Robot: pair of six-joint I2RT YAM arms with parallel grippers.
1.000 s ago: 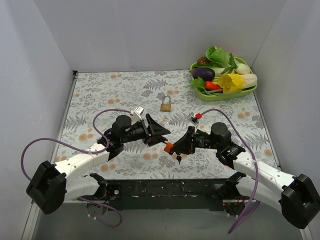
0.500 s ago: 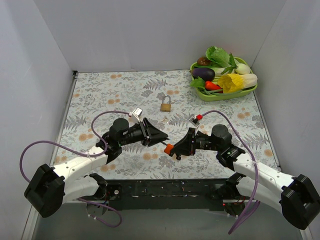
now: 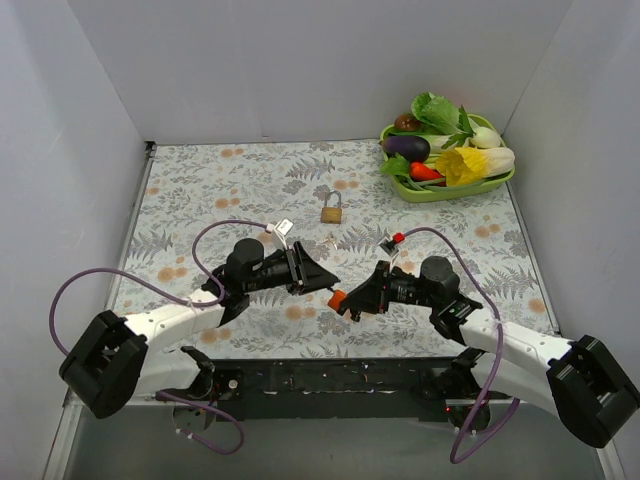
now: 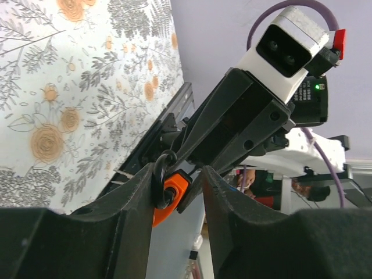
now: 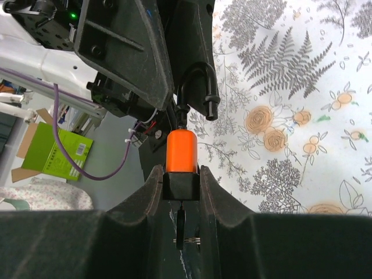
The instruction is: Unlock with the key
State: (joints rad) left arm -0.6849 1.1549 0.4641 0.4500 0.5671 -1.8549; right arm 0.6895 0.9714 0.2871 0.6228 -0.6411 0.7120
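Our right pincer [image 3: 348, 299] is clamped on the orange lock [image 3: 337, 298], low over the counter [image 3: 200, 180] near the middle, just ahead of the bases. In its wrist view the fingers [image 5: 145, 197] squeeze the black block under the orange barrel, and the black loop [image 5: 197, 87] stands at 12 o'clock from it. A thin dark piece hangs beneath the block; we cannot tell whether it is the key. Our left pincer [image 3: 323, 280] reaches in from 9 o'clock with its fingers apart. In its wrist view the loop and the orange body sit in the gap between them; we cannot tell whether they touch.

At 12 o'clock from the two pincers a brass padlock [image 3: 331, 211] lies on the counter, well apart from them. A small pale thing [image 3: 328, 240], too small to name, lies between it and the pincers. At 1 o'clock, in the far right corner, a green tray [image 3: 497, 184] holds an eggplant [image 3: 406, 147], leafy greens [image 3: 436, 110], a red pepper [image 3: 425, 171] and a yellow bloom [image 3: 458, 165]. Purple cables [image 3: 228, 222] loop from both arms.

The counter wears a cloth printed with grey ferns and orange flowers. Plain pale walls [image 3: 300, 70] close three sides. Past the near edge, the right wrist view shows a green box [image 5: 55, 152] lower down.
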